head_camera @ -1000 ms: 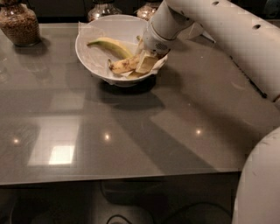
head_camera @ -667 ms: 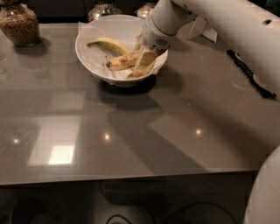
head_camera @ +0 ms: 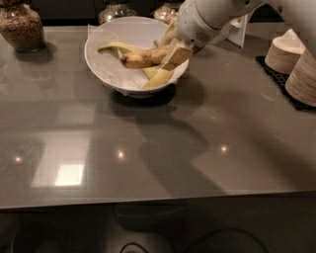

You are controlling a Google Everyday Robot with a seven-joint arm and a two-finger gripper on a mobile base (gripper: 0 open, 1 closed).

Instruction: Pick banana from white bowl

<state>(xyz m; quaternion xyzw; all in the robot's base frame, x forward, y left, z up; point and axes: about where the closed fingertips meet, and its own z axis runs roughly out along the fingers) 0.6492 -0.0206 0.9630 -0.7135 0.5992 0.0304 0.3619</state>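
Observation:
The white bowl (head_camera: 106, 66), lined with thin paper, stands at the back middle of the grey table. My gripper (head_camera: 172, 53) reaches in over its right rim and is shut on the right end of the brown-speckled banana (head_camera: 142, 58). That banana is lifted a little and points left, roughly level. A smooth green-yellow curved banana (head_camera: 114, 47) lies behind it in the bowl. A shorter clean yellow banana (head_camera: 159, 78) leans on the right rim under the gripper.
A glass jar of grains (head_camera: 20, 27) stands at the back left, and more jars (head_camera: 114, 10) behind the bowl. Stacks of small beige bowls (head_camera: 284, 52) sit on a black mat at the right edge. A white card stand (head_camera: 242, 32) is behind the arm.
The gripper has risen slightly out of the bowl with the speckled banana in it; the banana's free end has come up off the bowl's floor.

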